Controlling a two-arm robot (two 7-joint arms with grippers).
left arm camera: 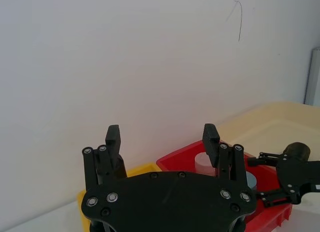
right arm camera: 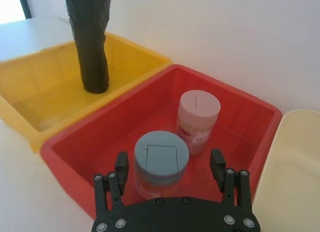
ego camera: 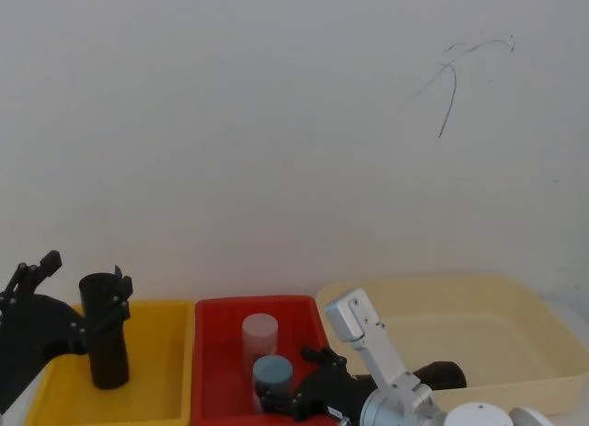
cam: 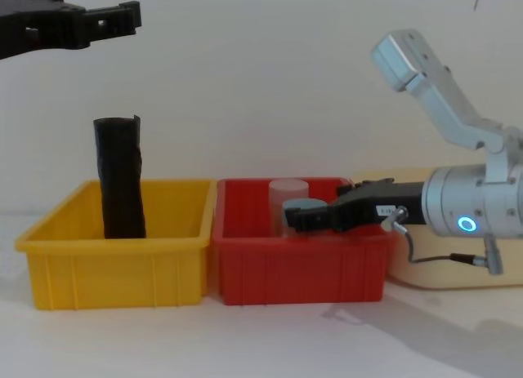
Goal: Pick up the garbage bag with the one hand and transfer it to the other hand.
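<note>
Upright garbage bag (cam: 121, 178), left hand (cam: 102, 20) above

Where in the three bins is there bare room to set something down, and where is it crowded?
The cream bin looks bare. The yellow bin has open floor around the upright garbage bag. The red bin is crowded: a pink jar, a blue-lidded jar, and the right tool over them.

Head above, chest level; bins (cam: 294, 264) shared
</note>
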